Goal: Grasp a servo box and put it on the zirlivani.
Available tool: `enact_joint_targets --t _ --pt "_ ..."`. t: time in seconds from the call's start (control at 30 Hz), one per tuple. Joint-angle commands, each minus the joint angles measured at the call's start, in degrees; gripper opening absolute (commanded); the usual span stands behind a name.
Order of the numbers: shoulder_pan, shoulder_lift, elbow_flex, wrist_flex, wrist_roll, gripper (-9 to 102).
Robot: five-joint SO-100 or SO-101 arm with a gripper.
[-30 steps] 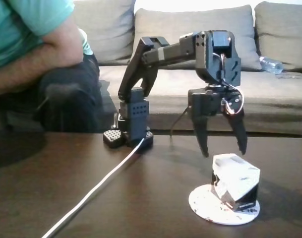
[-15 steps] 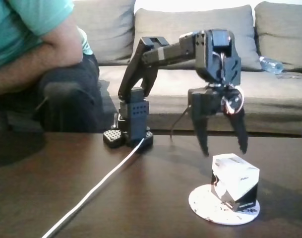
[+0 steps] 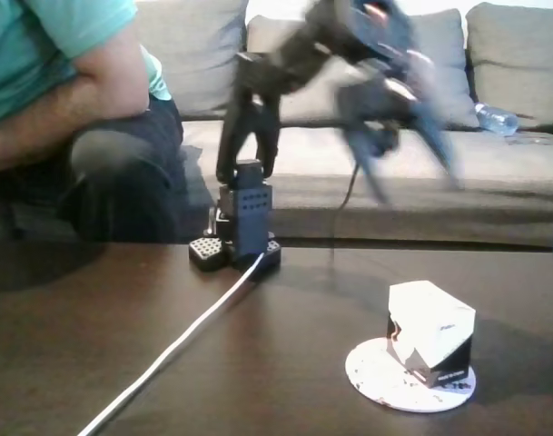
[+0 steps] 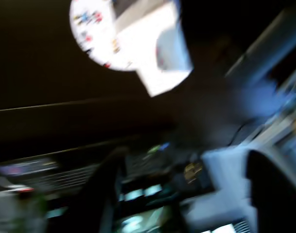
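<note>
servo box (image 3: 430, 329) sits on zirlivani (image 3: 380, 368); blurred arm's jaws hang spread, empty, high above.

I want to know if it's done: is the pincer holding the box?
No, the open pincer hangs empty high above the servo box, which sits on the zirlivani.

Your servo box (image 3: 430, 329) stands on the zirlivani (image 3: 385, 372) at about five o'clock in the fixed view — white top, black lower part. The gripper (image 3: 412, 177) hangs blurred at two o'clock, well above the box, fingers spread. A white cable (image 3: 181, 341) runs toward seven o'clock.
</note>
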Motion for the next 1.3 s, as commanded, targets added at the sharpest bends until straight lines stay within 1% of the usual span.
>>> enact_joint_targets --t 0.0,0.03,0.07,0.2,0.27,0.33,0.47,0.57,0.67,0.77,0.83,0.93,1.0,1.1,1.27 --pt "10.0 7.9 5.0 3.9 5.1 1" --pt "12.9 9.1 6.7 3.3 8.2 0" --pt "15.6 10.5 8.6 2.5 11.2 1" --pt "24.3 15.6 21.4 -3.8 21.9 1" --pt "26.5 20.2 31.6 -10.5 24.8 1" --pt "27.4 27.3 44.0 -19.9 28.1 1" --pt "26.7 47.6 71.1 -37.3 33.1 0" --pt "25.1 64.2 89.4 -44.4 35.5 0" --pt "23.0 80.2 106.3 -45.7 35.2 0" --pt "22.3 95.5 119.3 -45.1 35.3 0" --pt "22.6 105.0 125.8 -42.5 35.3 0" --pt "22.3 116.5 132.5 -33.7 35.3 0" --pt "23.1 117.0 130.8 -31.7 35.9 0" --pt "23.3 114.3 130.6 -31.6 35.9 0" --pt "23.3 115.5 130.5 -29.5 38.0 0"
